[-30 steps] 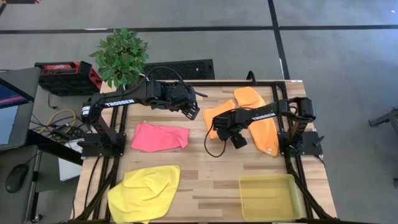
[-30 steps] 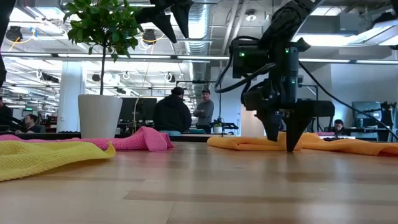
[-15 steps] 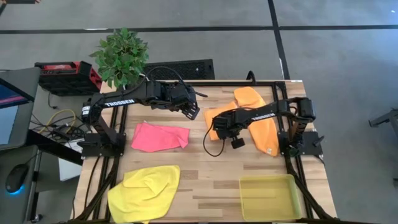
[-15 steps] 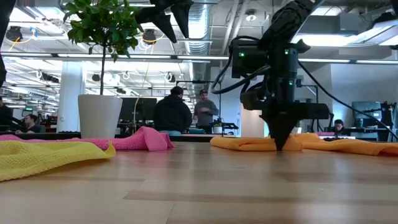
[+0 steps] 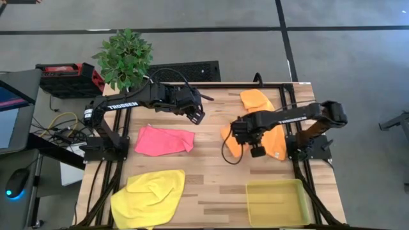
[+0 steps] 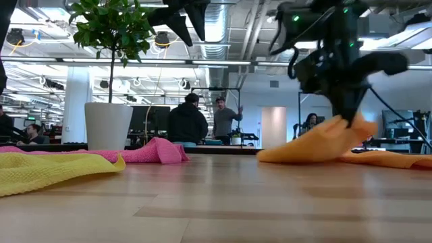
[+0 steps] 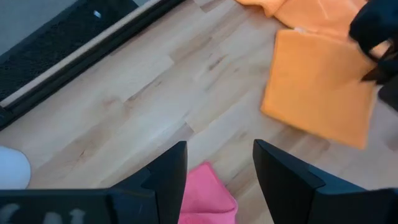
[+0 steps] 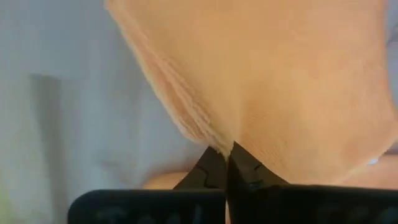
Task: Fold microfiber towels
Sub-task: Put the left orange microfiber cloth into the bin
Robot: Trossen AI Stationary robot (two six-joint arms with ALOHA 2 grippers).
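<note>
My right gripper [image 6: 351, 120] is shut on an orange towel [image 6: 317, 145], right of the table's middle. A second orange towel [image 5: 271, 121] lies flat behind and to the right of it. The pink towel [image 5: 165, 140] lies left of centre. The yellow towel [image 5: 150, 198] is rumpled at the near left. My left gripper [image 5: 199, 117] hangs open above the table, far of the pink towel, with nothing between its fingers [image 7: 168, 171]. My right gripper pinches the orange towel's raised edge [image 8: 217, 134] between its two shut fingers, which come from above and point down. One layer or several, I cannot tell. The pinched part is lifted into a peak, and the towel slopes down slack to its lower part [image 6: 283, 156] on the table.
A translucent yellow tray [image 5: 248, 198] stands at the near right corner. A potted plant [image 5: 126, 57] is on the table in the far left corner. Bare wood lies between the pink and orange towels. People stand in the room behind the table.
My right gripper has shut on the orange towel's edge, then gone up and toward the table's right edge. The pinched part has risen off the table into a peak, while the towel's other end stays on the wood.
</note>
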